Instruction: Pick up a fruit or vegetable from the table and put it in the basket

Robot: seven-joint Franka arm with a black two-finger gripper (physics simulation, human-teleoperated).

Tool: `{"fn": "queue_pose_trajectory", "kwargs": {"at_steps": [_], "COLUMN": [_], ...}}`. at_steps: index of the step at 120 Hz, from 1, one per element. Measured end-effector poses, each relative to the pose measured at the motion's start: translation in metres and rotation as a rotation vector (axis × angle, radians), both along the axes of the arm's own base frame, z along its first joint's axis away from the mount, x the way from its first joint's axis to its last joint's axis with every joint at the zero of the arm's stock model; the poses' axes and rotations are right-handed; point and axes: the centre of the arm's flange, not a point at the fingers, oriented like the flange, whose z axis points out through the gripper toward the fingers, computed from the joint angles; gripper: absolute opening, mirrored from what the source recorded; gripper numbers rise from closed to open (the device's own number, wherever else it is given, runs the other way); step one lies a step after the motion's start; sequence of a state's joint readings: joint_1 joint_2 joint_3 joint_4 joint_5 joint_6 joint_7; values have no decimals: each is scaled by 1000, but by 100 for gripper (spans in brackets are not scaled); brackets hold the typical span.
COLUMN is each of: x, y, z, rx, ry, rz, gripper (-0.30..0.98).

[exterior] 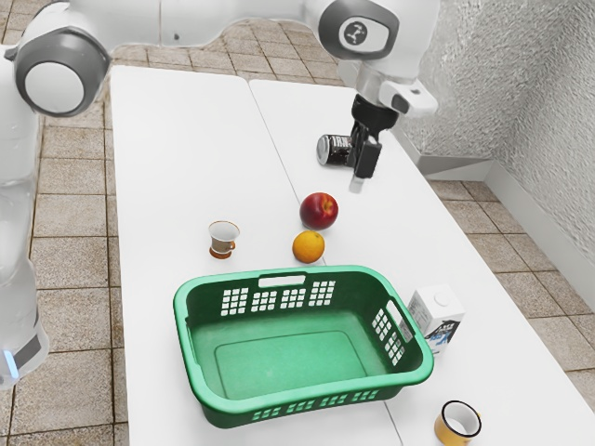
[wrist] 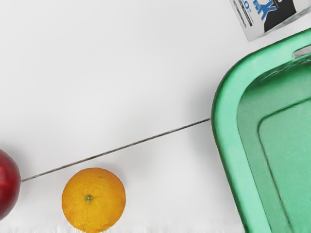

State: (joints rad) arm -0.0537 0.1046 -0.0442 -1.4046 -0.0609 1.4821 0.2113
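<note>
- Two things in the exterior view fit the task: the apple [exterior: 319, 211] and the orange [exterior: 309, 247], near each other on the desk [exterior: 177, 139], outside the basket [exterior: 325, 391].
- The gripper [exterior: 364, 173] points down beside the can [exterior: 333, 150], above the desk, beyond the apple; neither fruit is in its grip. Whether it is spread or pressed together, I cannot tell.
- The orange is nearer the basket; the cup [exterior: 223, 238] stands apart, toward the exterior view's left.
- In the wrist view, the orange sits between the apple and the basket, touching neither, with room around its sides.
- The orange should be light and fairly firm, its dimpled peel giving decent hold; grip it across its widest part, since a high pinch could slip off.
- The apple is likely heavier, harder and slicker, and may bruise; it wants a centred, moderate squeeze.
- Either could roll if nudged off-centre, so come straight down.
</note>
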Motion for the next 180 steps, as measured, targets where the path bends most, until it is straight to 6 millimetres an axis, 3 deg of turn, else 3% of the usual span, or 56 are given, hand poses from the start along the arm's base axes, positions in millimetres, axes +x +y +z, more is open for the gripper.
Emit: {"fn": "queue_pose_trajectory", "kwargs": {"at_steps": [10, 20, 39, 48, 72, 85, 106, 153, 180], "x": [-26, -36, -18, -10, 10, 18, 22, -7, -11], "y": [2, 2, -2, 0, 51, 51, 47, 46, 47], "z": [-5, -28, -74, -85, -112, -132, -144, -164, -170], "rx": [9, 16, 20, 22, 31, 34, 34, 30, 31], "ry": [18, 54, 95, 96, 103, 120, 124, 183, 192], "rz": [0, -2, -7, -3, 86, 88, 81, 79, 82], "gripper": [69, 69, 69, 69, 69, 69, 69, 69, 69]}}
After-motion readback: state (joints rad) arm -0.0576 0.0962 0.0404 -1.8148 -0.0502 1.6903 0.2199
